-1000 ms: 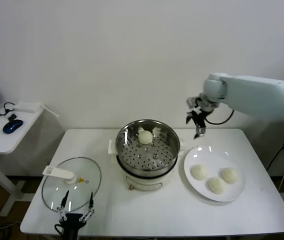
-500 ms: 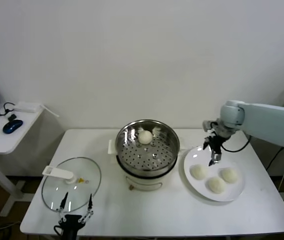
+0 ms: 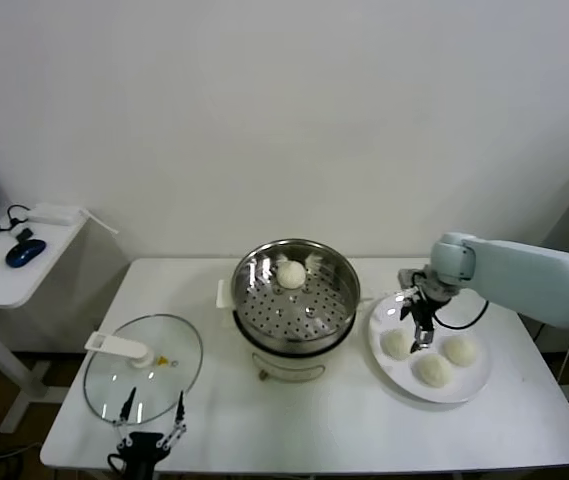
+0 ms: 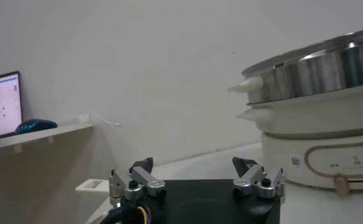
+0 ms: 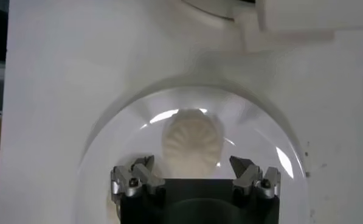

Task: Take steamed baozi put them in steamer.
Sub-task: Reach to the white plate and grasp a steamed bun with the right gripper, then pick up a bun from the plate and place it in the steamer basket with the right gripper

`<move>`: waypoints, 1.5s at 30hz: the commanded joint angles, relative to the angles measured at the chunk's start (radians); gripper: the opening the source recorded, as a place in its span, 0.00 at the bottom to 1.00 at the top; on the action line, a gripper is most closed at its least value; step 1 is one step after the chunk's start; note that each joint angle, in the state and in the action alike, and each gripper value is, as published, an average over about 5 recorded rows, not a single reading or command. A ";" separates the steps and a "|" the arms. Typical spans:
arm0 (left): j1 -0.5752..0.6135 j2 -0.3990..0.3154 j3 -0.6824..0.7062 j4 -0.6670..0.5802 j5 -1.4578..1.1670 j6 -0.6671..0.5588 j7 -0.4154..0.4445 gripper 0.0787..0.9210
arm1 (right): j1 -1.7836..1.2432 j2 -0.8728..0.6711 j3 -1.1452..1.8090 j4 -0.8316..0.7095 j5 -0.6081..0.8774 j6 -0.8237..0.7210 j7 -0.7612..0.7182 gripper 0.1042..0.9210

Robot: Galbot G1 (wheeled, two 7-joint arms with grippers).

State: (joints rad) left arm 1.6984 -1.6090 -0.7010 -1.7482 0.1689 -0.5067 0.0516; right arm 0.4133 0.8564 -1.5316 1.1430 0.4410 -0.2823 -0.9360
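Note:
One baozi (image 3: 291,273) lies in the steel steamer (image 3: 339,305), at its far side. Three baozi lie on the white plate (image 3: 472,382): one at the left (image 3: 395,344), one in front (image 3: 433,369), one at the right (image 3: 459,349). My right gripper (image 3: 418,338) hangs open just above the left baozi. In the right wrist view that pleated baozi (image 5: 192,141) lies between and beyond the open fingers (image 5: 192,167), untouched. My left gripper (image 3: 150,412) is open and empty at the table's front left; the left wrist view shows it (image 4: 194,169) with the steamer (image 4: 327,67) to one side.
The glass lid (image 3: 144,365) with its white handle lies flat at the table's front left, just beyond my left gripper. A side desk with a mouse (image 3: 25,252) stands at the far left. The cooker's cream base (image 3: 289,366) sits mid-table.
My right gripper has swung from high beside the steamer's far right down to the plate, and now hangs lower and more to the right, over the left baozi. The left arm has not moved.

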 commanded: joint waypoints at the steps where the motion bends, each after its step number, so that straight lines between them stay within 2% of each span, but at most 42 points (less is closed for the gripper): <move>1: 0.000 -0.008 0.000 0.000 0.000 0.000 0.000 0.88 | -0.071 0.017 0.054 -0.023 -0.045 -0.005 0.019 0.88; 8: -0.001 -0.006 -0.004 0.003 -0.002 -0.002 0.000 0.88 | -0.096 0.024 0.068 -0.029 -0.073 -0.008 0.029 0.84; 16: -0.002 -0.006 -0.002 0.000 -0.002 -0.002 -0.001 0.88 | -0.076 0.020 0.068 -0.015 -0.080 -0.008 0.030 0.64; 21: 0.001 -0.005 -0.001 -0.007 -0.002 0.000 -0.001 0.88 | 0.068 0.020 -0.019 0.038 -0.017 -0.007 0.003 0.58; 26: 0.003 -0.003 -0.001 -0.007 0.000 -0.002 -0.001 0.88 | 0.380 0.045 -0.230 0.112 0.148 0.003 -0.074 0.57; 33: 0.004 0.000 0.014 -0.004 0.005 -0.006 -0.002 0.88 | 0.637 0.085 -0.327 0.160 0.288 0.025 -0.189 0.57; 38: 0.004 0.004 0.016 -0.008 0.006 -0.007 -0.001 0.88 | 0.719 0.125 -0.299 0.159 0.400 0.013 -0.214 0.57; 45: 0.007 0.006 0.024 -0.013 0.008 -0.011 -0.001 0.88 | 0.703 0.238 -0.202 0.156 0.489 -0.043 -0.173 0.57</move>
State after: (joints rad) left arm 1.7035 -1.6090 -0.6812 -1.7581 0.1746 -0.5162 0.0500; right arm 0.9817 0.9924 -1.7560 1.2774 0.7721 -0.2921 -1.0898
